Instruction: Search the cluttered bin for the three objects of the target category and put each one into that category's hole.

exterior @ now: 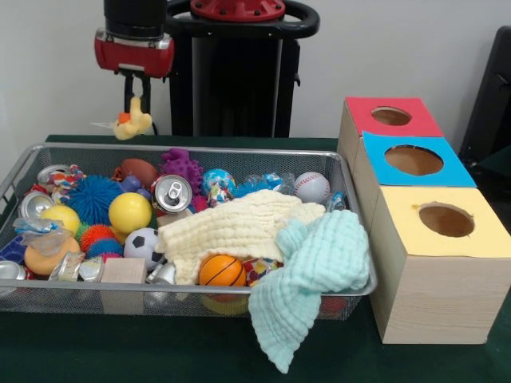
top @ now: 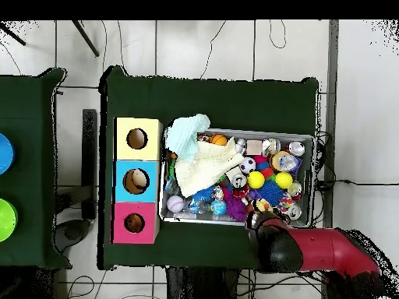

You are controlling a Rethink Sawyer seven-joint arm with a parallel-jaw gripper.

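1. The pincer [exterior: 132, 102] grips the yellow duck [exterior: 132, 121], lifted above the cluttered bin's [exterior: 24, 167] far rim to clear the clutter.
2. The red-topped hole [exterior: 391, 116] waits well apart, so a sideways carry seems next.

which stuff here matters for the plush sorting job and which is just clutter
Job:
- yellow duck, held up in the gripper
- wire basket
- red-topped box hole

Clutter:
- basketball
- soda can
- mint cloth
- blue box
- yellow box
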